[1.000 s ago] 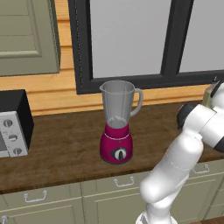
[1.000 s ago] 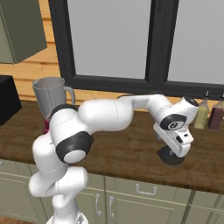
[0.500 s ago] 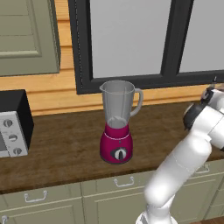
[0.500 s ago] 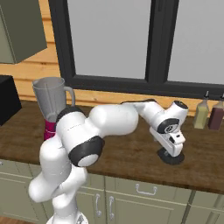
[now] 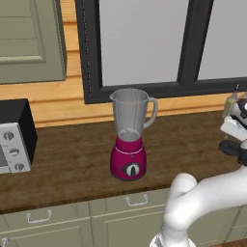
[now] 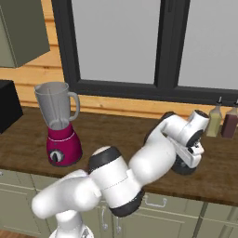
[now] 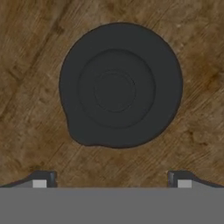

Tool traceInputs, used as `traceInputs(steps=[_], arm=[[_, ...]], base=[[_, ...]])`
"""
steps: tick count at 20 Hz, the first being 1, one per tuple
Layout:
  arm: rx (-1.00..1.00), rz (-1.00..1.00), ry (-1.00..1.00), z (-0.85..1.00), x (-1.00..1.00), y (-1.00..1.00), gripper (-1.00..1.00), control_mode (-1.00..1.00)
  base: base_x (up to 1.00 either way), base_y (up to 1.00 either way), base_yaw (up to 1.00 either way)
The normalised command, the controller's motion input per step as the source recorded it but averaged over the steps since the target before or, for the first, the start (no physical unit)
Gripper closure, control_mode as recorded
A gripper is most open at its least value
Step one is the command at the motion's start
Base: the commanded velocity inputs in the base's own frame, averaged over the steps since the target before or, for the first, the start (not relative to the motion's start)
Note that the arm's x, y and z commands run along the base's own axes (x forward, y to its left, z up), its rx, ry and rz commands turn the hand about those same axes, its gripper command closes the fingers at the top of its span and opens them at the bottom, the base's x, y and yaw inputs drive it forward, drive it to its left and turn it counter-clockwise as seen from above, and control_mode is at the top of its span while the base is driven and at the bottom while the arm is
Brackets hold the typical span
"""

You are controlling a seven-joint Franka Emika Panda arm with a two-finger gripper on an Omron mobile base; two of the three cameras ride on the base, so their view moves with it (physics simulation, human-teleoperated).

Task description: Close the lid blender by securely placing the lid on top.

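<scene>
- The lid (image 7: pixel 119 85) lies flat on the wooden counter (image 7: pixel 30 52), seen from directly above in the hand view: a round black disc w/ raised concentric rings and a small lip at its lower left edge.
- The gripper (image 7: pixel 112 178) hangs over the lid, pointing down at it. Its two fingertips (image 7: pixel 43 179) stand wide apart, one at each side, the gap a little narrower than the lid. They hold nothing, and the lid is not between them yet in the hand view; it sits just above them in the frame.
- In the right base view the gripper (image 6: pixel 189 160) is low over the counter (image 6: pixel 116 130) at the right part, w/ the lid (image 6: pixel 182 168) as a dark patch just under it. Whether the tips touch the wood I cannot tell.
- In the left base view the hand (image 5: pixel 235 137) shows at the far right edge, partly cut off.
- The blender (image 5: pixel 130 135) stands upright on the counter (image 5: pixel 67 159), well apart from the lid, to the left of it. It has a magenta base w/ a black dial and a clear grey jar w/ handle; the jar mouth is open, no lid on it.
- Same blender (image 6: pixel 59 124) in the right base view is at the left of the counter.
- A black-and-silver toaster oven (image 5: pixel 14 136) w/ knobs stands at the left end.
- Two bottles (image 6: pixel 221 122) stand by the wall near the window (image 6: pixel 139 44), behind the gripper.
- Drawers w/ handles (image 5: pixel 135 200) run under the counter.
</scene>
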Motion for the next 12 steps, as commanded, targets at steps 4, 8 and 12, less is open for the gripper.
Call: traceInputs(steps=[4, 8, 12], arm=[[0.0, 0.0, 0.0, -0.23, 0.23, 0.0, -1.0, -1.0], [0.0, 0.0, 0.0, -0.28, 0.21, -0.09, -1.0, -1.0], [0.0, 0.0, 0.0, -0.33, 0.18, -0.24, -1.0, -1.0]], base=[[0.0, 0.0, 0.0], [0.0, 0.0, 0.0], [0.0, 0.0, 0.0]])
